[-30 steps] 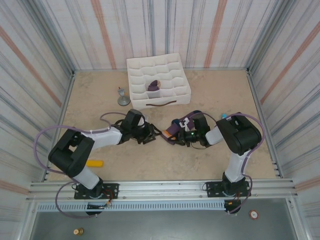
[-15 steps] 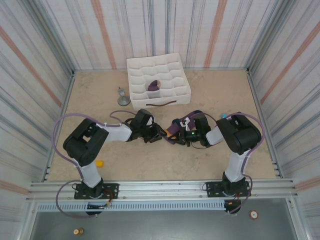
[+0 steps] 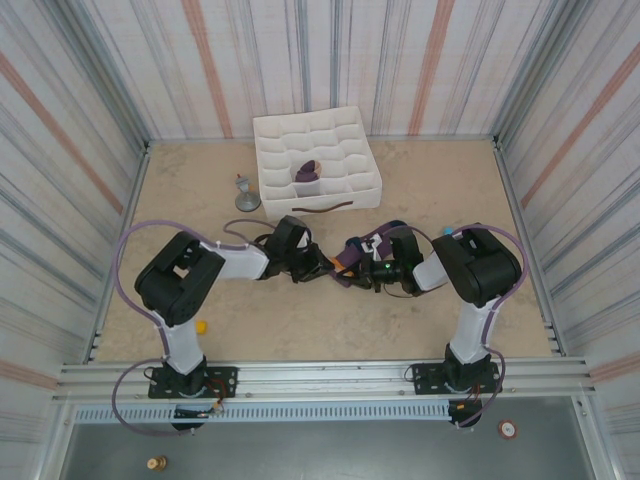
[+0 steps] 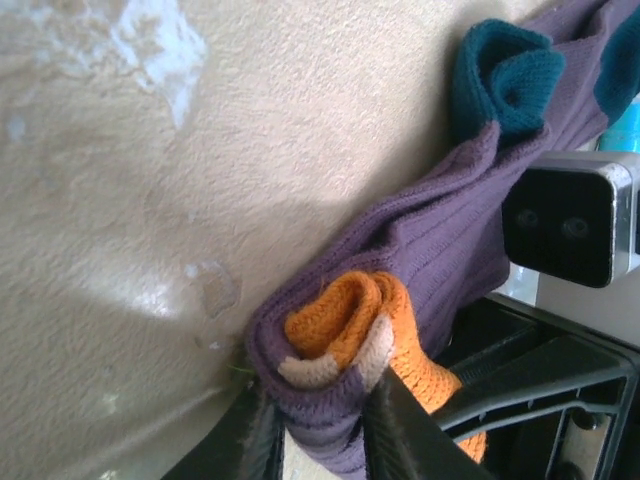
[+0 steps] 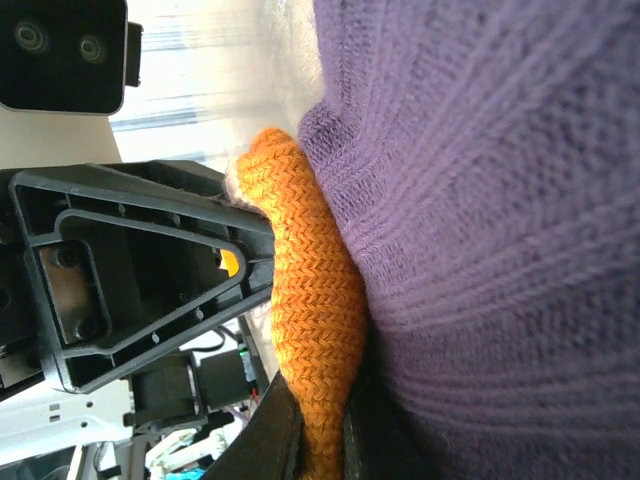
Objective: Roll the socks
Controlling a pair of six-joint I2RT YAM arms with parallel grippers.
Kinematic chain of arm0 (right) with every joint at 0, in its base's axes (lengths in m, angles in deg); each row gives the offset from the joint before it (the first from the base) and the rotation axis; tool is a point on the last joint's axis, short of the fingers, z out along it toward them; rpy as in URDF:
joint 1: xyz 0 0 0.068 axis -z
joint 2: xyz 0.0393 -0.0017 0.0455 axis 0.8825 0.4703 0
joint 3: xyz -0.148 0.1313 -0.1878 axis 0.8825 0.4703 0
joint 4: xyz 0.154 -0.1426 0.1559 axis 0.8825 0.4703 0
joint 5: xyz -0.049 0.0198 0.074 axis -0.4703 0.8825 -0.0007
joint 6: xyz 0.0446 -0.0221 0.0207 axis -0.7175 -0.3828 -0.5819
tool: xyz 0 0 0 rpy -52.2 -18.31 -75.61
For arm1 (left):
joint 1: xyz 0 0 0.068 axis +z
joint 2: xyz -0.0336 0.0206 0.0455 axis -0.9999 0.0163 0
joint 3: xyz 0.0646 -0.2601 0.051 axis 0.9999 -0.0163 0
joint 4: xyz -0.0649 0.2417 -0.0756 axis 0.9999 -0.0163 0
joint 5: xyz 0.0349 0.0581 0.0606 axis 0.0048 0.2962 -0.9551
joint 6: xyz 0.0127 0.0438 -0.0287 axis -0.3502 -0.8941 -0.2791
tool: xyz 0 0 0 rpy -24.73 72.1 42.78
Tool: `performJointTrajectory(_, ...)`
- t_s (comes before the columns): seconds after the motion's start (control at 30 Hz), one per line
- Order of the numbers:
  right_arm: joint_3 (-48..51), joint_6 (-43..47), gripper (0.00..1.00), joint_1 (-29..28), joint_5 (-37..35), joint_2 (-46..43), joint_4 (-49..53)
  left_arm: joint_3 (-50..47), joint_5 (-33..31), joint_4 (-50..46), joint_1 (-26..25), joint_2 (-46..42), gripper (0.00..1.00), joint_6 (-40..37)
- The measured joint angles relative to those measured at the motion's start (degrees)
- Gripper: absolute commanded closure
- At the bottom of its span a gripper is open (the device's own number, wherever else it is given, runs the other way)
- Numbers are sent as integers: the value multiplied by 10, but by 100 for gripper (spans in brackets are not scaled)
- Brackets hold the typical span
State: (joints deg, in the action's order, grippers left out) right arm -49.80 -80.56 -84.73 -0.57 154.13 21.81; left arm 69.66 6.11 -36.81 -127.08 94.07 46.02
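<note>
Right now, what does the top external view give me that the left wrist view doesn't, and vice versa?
Top external: the white divided tray at the back of the table with a rolled bundle in one cell, and a yellow block at near left. Left wrist: the orange cuff tucked inside a purple fold, pinched by the left end effector, plus a teal patch. Shared: the purple sock spanning from it to the right end effector.

Two socks; one tray; one yellow block; one grey stand.
</note>
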Motion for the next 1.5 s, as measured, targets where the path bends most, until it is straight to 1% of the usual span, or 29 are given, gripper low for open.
performJointTrajectory(0.07, 0, -1, 96, 0, 0, 0, 0, 7, -1, -5, 0, 3, 94, 0)
performJointTrajectory(0.17, 0, -1, 92, 0, -4, -2, 2, 17, -2, -20, 0, 5, 100, -4)
performJointTrajectory(0.33, -2, 17, 73, 1, -22, -21, 38, 37, -3, -53, 1, 8, 100, -20)
performJointTrajectory(0.4, -4, 25, 64, 5, -19, -30, 56, 44, -5, -70, 4, 8, 100, -30)
performJointTrajectory(0.47, -10, 33, 59, 5, -21, -48, 87, 48, -5, -84, 9, 6, 100, -40)
performJointTrajectory(0.6, -30, 72, 52, 5, -47, -95, 192, 47, -16, -122, 27, -12, 100, -61)
performJointTrajectory(0.77, -76, 140, 48, 5, -79, -119, 331, 35, -57, -172, 66, -59, 100, -89)
performJointTrajectory(0.97, -132, 200, 44, 5, -106, -118, 413, -15, -78, -210, 96, -130, 100, -110)
performJointTrajectory(1.17, -191, 216, 43, 5, -111, -72, 425, -74, -89, -242, 99, -212, 100, -113)
performJointTrajectory(1.3, -218, 224, 39, -2, -115, -43, 425, -128, -102, -249, 98, -274, 100, -94)
performJointTrajectory(1.4, -228, 239, 37, -19, -133, -41, 425, -171, -121, -254, 92, -316, 100, -71)
performJointTrajectory(1.47, -228, 257, 33, -38, -151, -47, 428, -192, -130, -255, 84, -338, 100, -56)
performJointTrajectory(1.5, -227, 268, 32, -49, -164, -54, 431, -198, -134, -256, 80, -346, 100, -50)
